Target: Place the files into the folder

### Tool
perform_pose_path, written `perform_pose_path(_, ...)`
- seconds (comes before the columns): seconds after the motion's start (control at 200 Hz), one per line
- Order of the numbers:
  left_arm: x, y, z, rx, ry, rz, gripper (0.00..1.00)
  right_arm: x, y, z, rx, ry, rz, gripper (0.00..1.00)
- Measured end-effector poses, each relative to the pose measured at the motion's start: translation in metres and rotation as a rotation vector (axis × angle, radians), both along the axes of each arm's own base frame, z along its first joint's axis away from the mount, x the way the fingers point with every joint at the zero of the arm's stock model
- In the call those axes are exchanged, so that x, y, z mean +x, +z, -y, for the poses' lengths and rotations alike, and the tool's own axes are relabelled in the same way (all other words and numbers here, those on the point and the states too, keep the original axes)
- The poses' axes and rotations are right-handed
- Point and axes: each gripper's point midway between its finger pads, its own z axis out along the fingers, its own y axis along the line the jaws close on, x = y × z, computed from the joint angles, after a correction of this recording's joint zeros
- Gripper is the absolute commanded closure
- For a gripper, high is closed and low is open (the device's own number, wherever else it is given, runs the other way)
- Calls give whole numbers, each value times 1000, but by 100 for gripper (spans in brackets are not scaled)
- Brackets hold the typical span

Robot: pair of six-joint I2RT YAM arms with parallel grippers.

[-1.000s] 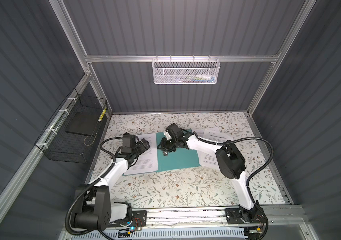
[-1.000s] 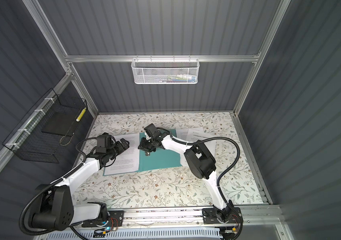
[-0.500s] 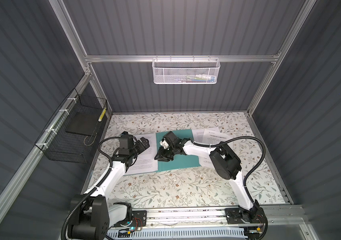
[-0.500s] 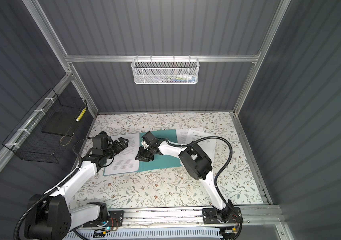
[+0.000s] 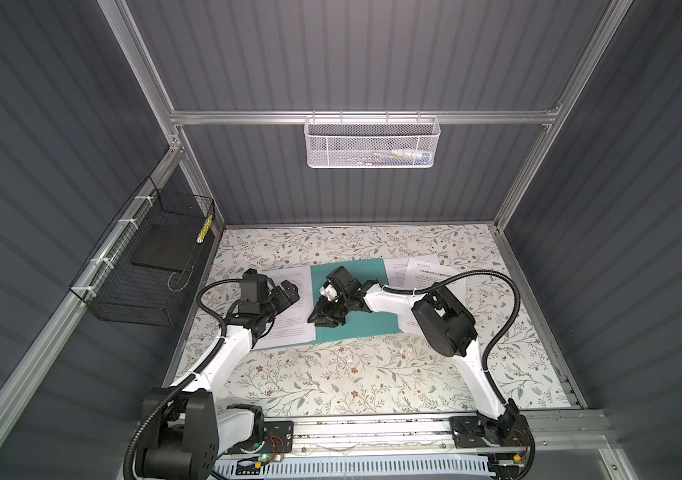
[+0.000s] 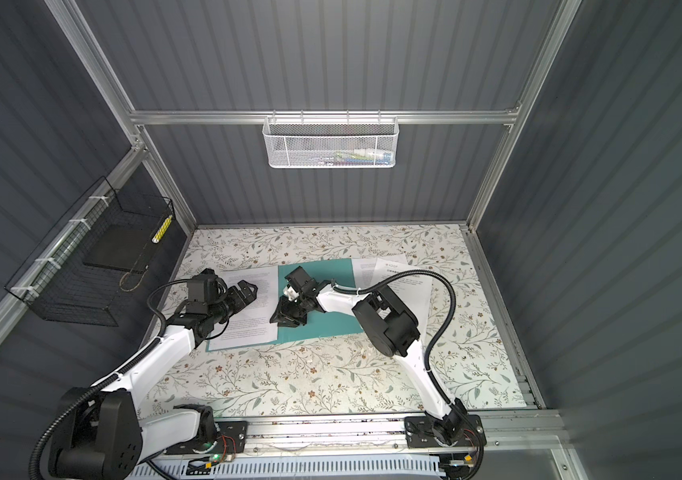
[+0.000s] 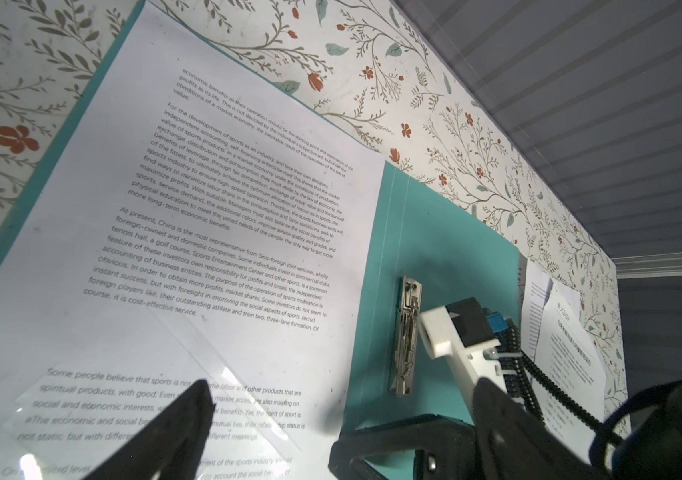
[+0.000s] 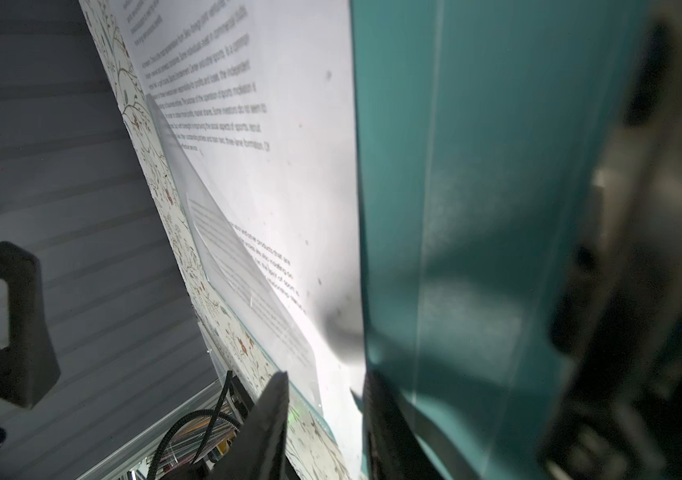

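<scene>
The teal folder [image 5: 358, 266] [image 6: 331, 270] [image 7: 435, 232] [image 8: 476, 166] lies open on the table. One of the files, a printed white sheet [image 5: 289, 326] [image 6: 248, 328] [image 7: 227, 208] [image 8: 289, 124], covers its left half, one corner under a clear corner pocket [image 7: 123, 407]. The silver clip bar [image 7: 406, 332] sits beside the spine. More files [image 5: 422, 270] [image 6: 389, 270] [image 7: 559, 332] lie right of the folder. My left gripper [image 5: 289, 291] [image 6: 248, 289] [image 7: 343, 380] hovers wide open over the sheet. My right gripper [image 5: 327, 318] [image 6: 285, 318] [image 8: 325, 382] is low at the spine near the folder's front edge, jaws partly apart, nothing seen clamped.
A black wire basket [image 5: 144, 266] holding a dark slab hangs on the left wall. A white mesh basket [image 5: 372, 141] hangs on the back wall. The arms' mounting rail [image 5: 372, 428] runs along the table's front edge. The right arm's elbow [image 5: 443, 320] stands over the loose files.
My right gripper has slid along the spine from near the clip toward the folder's front edge. The left gripper has stayed open over the sheet, barely shifting.
</scene>
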Motion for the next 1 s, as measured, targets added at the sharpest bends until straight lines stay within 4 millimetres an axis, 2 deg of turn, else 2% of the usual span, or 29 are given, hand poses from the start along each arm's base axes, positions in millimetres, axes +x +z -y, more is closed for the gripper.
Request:
perform_pose_path(0.33, -2, -4, -1, 6, 5, -9, 2, -5, 1, -7, 26, 11, -13, 68)
perform_pose_path(0.631, 2, -6, -1, 6, 5, -8, 2, -11, 1, -8, 53, 12, -18, 62)
perform_pose_path(0.746, 3, -12, -2, 17, 9, -19, 2, -7, 4, -1, 59, -2, -20, 58)
perform_pose_path(0.851, 4, -21, -5, 46, 7, -45, 2, 7, 10, 13, 49, -26, -19, 56)
perform_pose_path(0.936, 9, -29, -5, 68, -2, -73, 3, 21, 24, 33, 24, -42, 13, 57)
perform_pose_path(1.001, 15, -34, -4, 76, -10, -95, 6, 33, 43, 47, -1, -46, 59, 60)
